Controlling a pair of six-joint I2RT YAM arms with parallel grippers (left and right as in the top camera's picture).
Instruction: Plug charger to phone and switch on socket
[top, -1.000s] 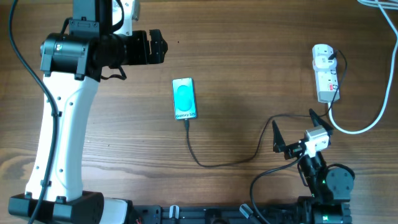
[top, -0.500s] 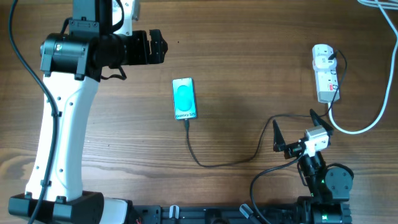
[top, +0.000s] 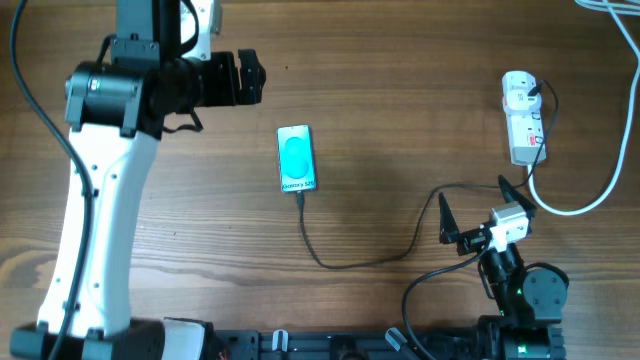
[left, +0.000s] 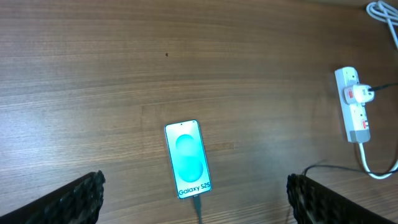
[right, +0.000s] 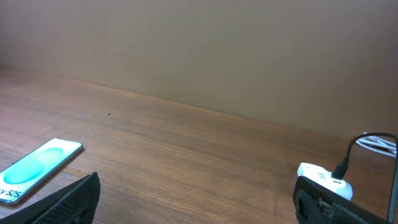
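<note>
The phone (top: 296, 158) lies flat mid-table, cyan screen up; it also shows in the left wrist view (left: 187, 159) and the right wrist view (right: 34, 170). The black charger cable (top: 350, 261) has its tip in the phone's near end and curves right toward the socket (top: 523, 117), a white power strip at the far right with a white plug in it, also in the left wrist view (left: 354, 104). My left gripper (top: 250, 78) is open and empty, high above the table left of the phone. My right gripper (top: 472, 210) is open and empty near the front right.
A white cord (top: 590, 200) loops from the socket's near end off the right edge. Another white cord (top: 605, 10) lies at the far right corner. The left arm's white link (top: 95, 220) spans the table's left side.
The left arm has shifted slightly; phone, cable, socket and right arm are unmoved.
</note>
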